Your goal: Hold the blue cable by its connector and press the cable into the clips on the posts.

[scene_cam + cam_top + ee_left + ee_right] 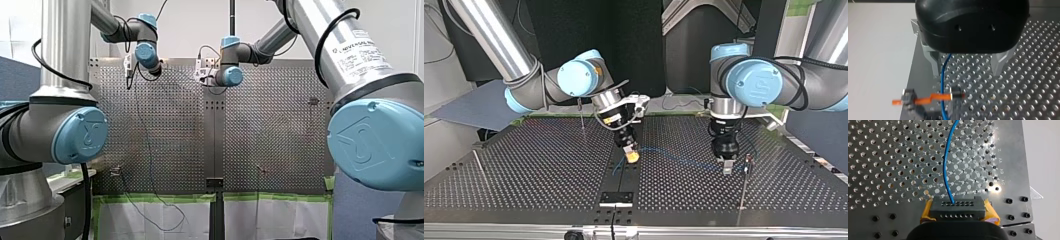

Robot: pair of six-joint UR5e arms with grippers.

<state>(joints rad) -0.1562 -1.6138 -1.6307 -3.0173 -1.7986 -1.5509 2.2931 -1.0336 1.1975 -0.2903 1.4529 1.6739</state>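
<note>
The blue cable [946, 167] leaves a black connector [958, 207] that my right gripper [958, 211] is shut on with its yellow pads [991, 212]. In the top view that gripper [630, 156] hangs low near the table's middle. From it the cable [679, 159] runs across to my left gripper [726, 169]. In the left wrist view my left gripper [966, 72] is open. The cable [943, 75] passes between its metal fingers [933, 62], close to one of them. Just ahead, the cable crosses an orange clip [933, 98] on a post; whether it sits in the clip I cannot tell.
Thin posts stand on the perforated table [534, 170]: one beside my left gripper [746, 172], one at the top view's far left [479, 167], one behind my right arm [582, 116]. A black bracket [616, 197] lies at the near edge. In the front view the cable [150, 165] trails off the table's near edge.
</note>
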